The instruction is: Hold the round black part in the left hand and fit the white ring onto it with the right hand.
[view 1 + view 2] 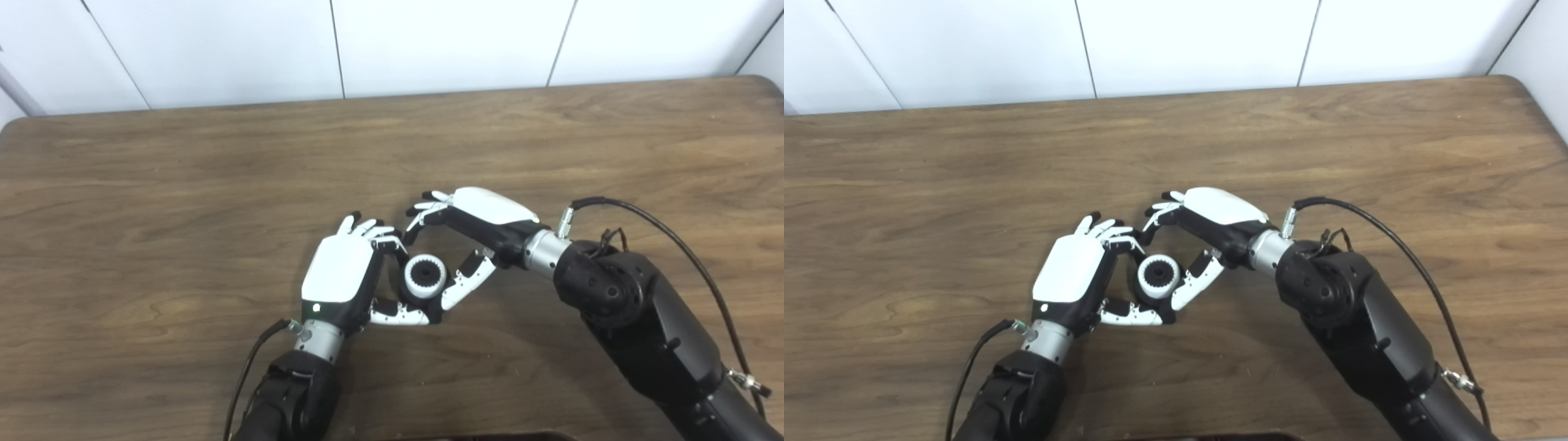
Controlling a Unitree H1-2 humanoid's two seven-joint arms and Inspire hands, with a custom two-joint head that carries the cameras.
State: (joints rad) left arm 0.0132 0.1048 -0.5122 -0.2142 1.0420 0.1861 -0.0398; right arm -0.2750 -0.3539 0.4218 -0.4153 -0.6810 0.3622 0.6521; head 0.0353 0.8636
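The round black part [409, 283] stands on the table [184, 184] with the white ring [424, 275] seated around its toothed black centre. My left hand [343, 275] cups it from the left, fingers curled over the far side and thumb [401, 315] under the near side, holding it. My right hand [484, 223] reaches in from the right. Its fingers [429, 211] are spread just beyond the part, and its thumb [468, 282] lies close beside the ring. Whether that thumb touches the ring is unclear.
The brown wooden table runs wide on all sides of the hands, with a white panelled wall [429, 43] behind its far edge. Black cables [674, 245] loop off the right wrist and the left wrist. A dark object edges in at the bottom [478, 436].
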